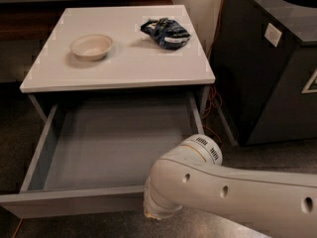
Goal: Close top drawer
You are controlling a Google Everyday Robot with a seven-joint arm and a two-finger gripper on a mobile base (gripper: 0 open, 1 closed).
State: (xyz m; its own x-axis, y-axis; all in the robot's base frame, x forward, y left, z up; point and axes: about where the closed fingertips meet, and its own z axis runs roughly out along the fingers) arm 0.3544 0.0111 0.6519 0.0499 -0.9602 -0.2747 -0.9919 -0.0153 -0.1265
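Obs: top drawer (114,143) is pulled far out from under the white bench (133,66). Its grey floor is bare and both side walls are fully exposed. The front panel sits nearest the camera, well forward of the bench edge, so the task is not yet done.

Arm (228,195): enters from the lower right, and its rounded joint housing rests against or just beside the right part of the drawer front. Contact cannot be confirmed from this angle.

Pincer: hidden beneath that housing, low at the drawer's front edge. I cannot tell whether it is released or clenched.

Judgement: the front is plain, with no handle, so a flat push on the panel is the sensible approach — hence the arm is placed outside the drawer, not inside it.

Risk: the contact point is off-centre to the right, and a wide shallow drawer may rack on its runners if pushed there.

On the bench top: a pale bowl (90,46) and a crumpled blue bag (165,32), set well apart and both back from the front edge — unlikely to be disturbed. A black bin (267,78) stands to the right, near the arm's sweep.
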